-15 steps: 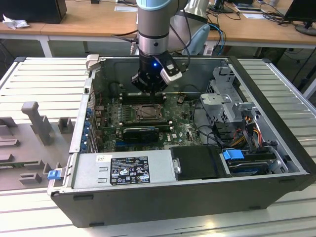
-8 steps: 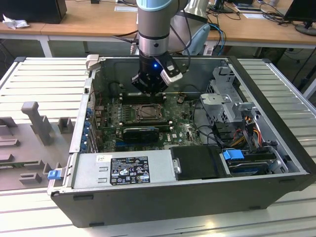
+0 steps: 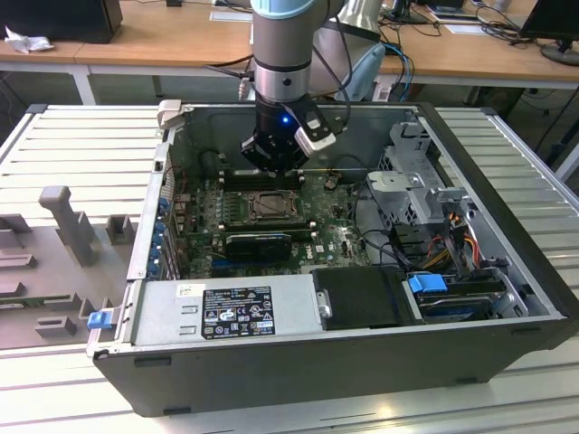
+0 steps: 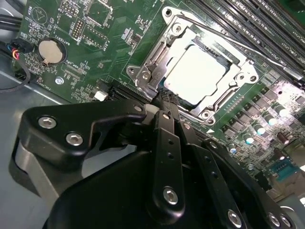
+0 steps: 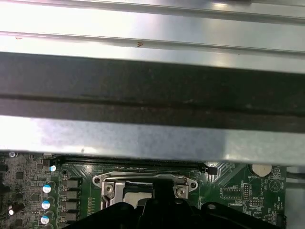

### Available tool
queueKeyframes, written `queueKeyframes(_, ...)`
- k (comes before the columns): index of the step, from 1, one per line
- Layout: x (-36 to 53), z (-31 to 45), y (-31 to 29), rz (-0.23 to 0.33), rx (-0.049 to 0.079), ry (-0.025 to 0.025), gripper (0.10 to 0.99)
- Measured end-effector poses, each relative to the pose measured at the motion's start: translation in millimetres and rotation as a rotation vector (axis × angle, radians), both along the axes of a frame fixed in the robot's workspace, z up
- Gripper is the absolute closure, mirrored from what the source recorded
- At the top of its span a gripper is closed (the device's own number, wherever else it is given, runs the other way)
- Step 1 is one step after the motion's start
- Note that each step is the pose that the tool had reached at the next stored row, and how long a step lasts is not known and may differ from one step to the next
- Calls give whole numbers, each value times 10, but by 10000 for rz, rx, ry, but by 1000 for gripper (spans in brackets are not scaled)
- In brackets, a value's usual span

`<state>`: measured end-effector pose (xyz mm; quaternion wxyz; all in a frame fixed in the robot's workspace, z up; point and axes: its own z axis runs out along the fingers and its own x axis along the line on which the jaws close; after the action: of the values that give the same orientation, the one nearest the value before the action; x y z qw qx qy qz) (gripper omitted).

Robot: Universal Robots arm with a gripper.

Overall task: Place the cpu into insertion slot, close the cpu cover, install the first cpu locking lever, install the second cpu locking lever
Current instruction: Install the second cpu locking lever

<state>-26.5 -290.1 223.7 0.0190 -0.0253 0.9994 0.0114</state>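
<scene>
The cpu (image 4: 195, 71) lies flat in the insertion slot (image 3: 270, 206), its pale face showing through the cut-out of the cpu cover (image 4: 152, 59), which is folded down over it. A thin wire lever (image 4: 224, 40) runs along the slot's side by the memory slots. In the second wrist view my gripper (image 4: 164, 97) has its black fingertips together at the edge of the slot, just beside the cover's corner, and nothing shows between them. In the exterior view the gripper (image 3: 271, 168) hangs low over the back edge of the slot. The first wrist view has the cover (image 5: 107, 180) and gripper (image 5: 161, 190) at the bottom.
The motherboard (image 3: 204, 217) sits inside an open computer case (image 3: 507, 217). Long black memory slots (image 4: 267, 24) run beside the socket. A power supply (image 3: 226, 312) lies at the front, and a drive cage with cables (image 3: 425, 208) stands on the exterior view's right. A coin battery (image 4: 51, 51) sits near cables.
</scene>
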Motion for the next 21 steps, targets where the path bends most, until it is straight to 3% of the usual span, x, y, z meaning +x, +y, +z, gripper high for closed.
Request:
queueKeyframes(7, 0, 10, -6, -2, -2, 1, 980)
queueKeyframes(11, 1, 93, -5, -2, -7, 1, 980)
queueKeyframes(14, 1, 100, -20, -1, -8, -1, 980)
queueKeyframes(17, 1, 100, -76, -3, -10, 0, 980)
queueKeyframes(19, 1, 99, -144, -2, -9, 0, 980)
queueKeyframes(20, 1, 99, -192, -4, -8, 8, 980)
queueKeyframes(21, 1, 104, -202, -12, -4, 30, 980)
